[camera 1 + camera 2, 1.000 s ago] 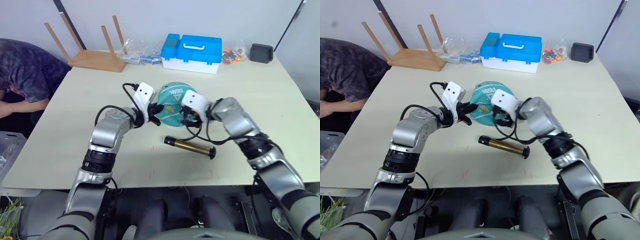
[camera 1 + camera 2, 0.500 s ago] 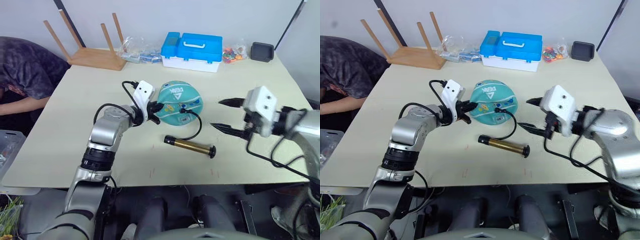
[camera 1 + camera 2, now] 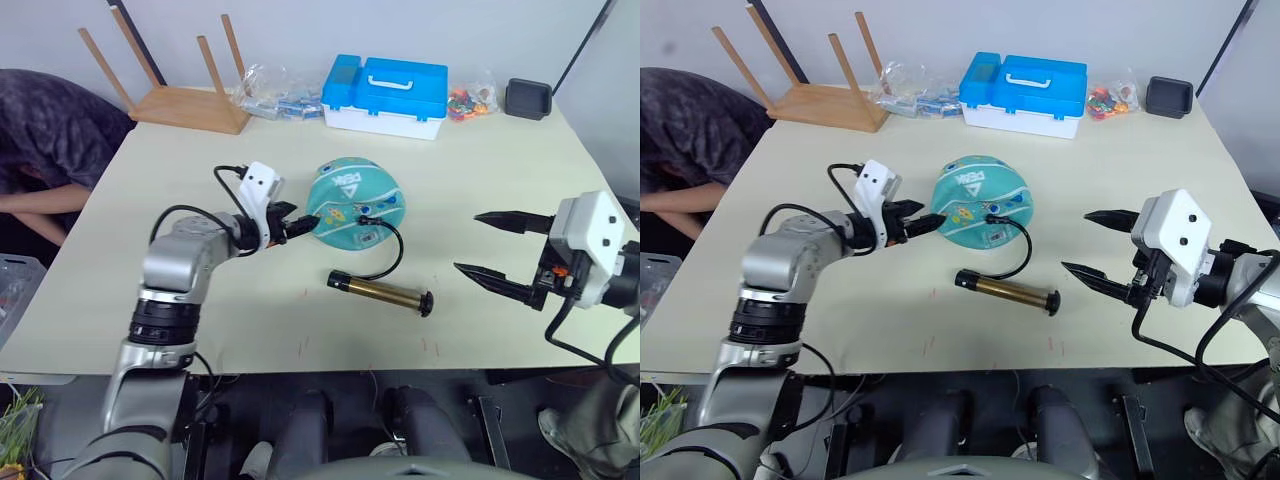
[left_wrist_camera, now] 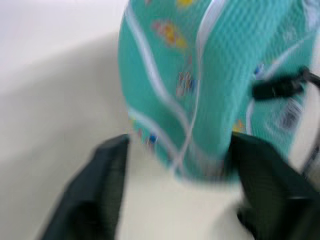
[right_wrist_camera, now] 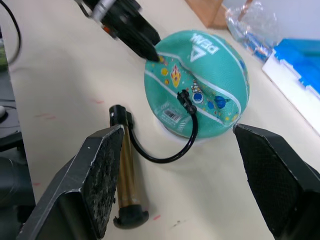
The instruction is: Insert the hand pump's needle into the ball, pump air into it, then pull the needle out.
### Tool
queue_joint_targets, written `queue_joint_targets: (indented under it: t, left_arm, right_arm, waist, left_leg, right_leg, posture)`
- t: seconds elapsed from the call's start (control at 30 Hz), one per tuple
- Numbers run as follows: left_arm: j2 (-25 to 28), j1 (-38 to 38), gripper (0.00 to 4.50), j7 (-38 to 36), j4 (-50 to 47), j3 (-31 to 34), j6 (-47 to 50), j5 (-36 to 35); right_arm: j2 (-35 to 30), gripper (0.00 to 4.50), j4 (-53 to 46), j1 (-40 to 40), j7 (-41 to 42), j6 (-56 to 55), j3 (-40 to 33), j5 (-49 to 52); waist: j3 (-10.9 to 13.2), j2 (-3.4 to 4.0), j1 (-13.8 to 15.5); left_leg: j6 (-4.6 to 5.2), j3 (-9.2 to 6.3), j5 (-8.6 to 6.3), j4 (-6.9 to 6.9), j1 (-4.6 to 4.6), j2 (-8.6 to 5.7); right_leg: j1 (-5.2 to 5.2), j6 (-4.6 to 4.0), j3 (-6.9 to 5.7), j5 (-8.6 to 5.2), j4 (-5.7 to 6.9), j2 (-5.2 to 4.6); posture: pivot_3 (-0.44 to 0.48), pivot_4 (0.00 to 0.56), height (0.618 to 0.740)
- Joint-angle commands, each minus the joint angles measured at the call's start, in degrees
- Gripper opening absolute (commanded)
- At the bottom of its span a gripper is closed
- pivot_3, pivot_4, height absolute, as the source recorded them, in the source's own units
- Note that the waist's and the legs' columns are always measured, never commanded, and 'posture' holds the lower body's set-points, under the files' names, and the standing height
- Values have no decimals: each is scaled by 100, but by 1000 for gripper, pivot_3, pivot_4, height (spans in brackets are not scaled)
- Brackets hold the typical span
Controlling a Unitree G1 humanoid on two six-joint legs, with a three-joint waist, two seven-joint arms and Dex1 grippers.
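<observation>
Teal ball point(image 3: 353, 202) touched by parted left jaws; right jaws wide, empty.

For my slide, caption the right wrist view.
Open right gripper faces the teal ball, needle already inserted, hand pump lying on the table.

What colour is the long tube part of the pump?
The hand pump has a bronze-gold tube with black ends, clearest in the left eye view.

Pump hose point(image 3: 1018, 250) plugged into ball point(image 3: 983, 202), right hand point(image 3: 1096, 243) spread apart
</observation>
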Motion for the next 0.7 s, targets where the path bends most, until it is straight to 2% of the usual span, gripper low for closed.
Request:
queue_joint_targets:
  t: [0.03,0.17,0.27,0.33,0.5,0.53,0.57,0.7]
  left_arm:
    - [711,-158,3915,-804,-662,312,161,-521]
    - [1396,-361,3915,-1701,-852,218,113,-918]
    - [1693,-595,3915,-2566,-1150,-307,88,-1169]
    - [1748,-741,3915,-2842,-1280,-683,37,-1123]
    - [1487,-1094,3915,-3176,-1443,-1854,-497,-508]
    - [1419,-1159,3934,-3239,-1406,-1981,-473,-496]
    - [1287,-1282,3934,-3346,-1343,-2225,-466,-432]
    - [861,-1800,3934,-3510,-1000,-3077,-377,14]
  right_arm:
    - [-165,3678,-267,260,-25,-134,-476,260]
    - [-109,3678,-322,633,-14,-348,-898,609]
    - [-49,3678,-404,1088,94,-466,-1370,978]
    - [-136,3678,-432,1370,135,-440,-1603,1167]
    - [-367,3678,-243,2002,217,-55,-2573,2222]
    - [-402,4200,-241,2138,238,-31,-2724,2326]
    - [-380,4480,-251,2388,338,-54,-2959,2375]
    - [-197,4480,-338,3306,646,-303,-3630,2285]
  waist:
    - [13,0,12]
    - [19,5,74]
    - [21,3,143]
    - [22,4,140]
    - [23,5,140]
    - [23,5,134]
    - [23,5,126]
    - [23,5,147]
  left_leg:
    - [0,-2,0,0,-3,1]
    - [0,-1,-1,-1,-7,1]
    - [1,0,-1,1,-8,-4]
    - [1,-1,-1,4,-7,-5]
    - [2,6,-1,12,-2,-6]
    - [3,6,-1,16,-1,-6]
    - [3,6,-1,18,0,-5]
    - [4,3,-1,24,-1,-4]
  right_leg:
    - [0,0,-2,0,-3,-1]
    - [1,1,-4,-1,-11,-9]
    - [2,1,-6,-1,-14,-8]
    - [6,1,-8,-1,-13,-7]
    - [12,2,-4,-1,-8,-3]
    - [13,1,-4,0,-4,1]
    - [12,1,-4,0,0,5]
    - [13,0,-5,-1,7,11]
  posture:
    - [0,150,740]
    - [0,150,740]
    - [0,150,740]
    - [0,150,740]
    - [0,150,740]
    - [0,150,740]
    - [0,150,740]
    - [0,150,740]
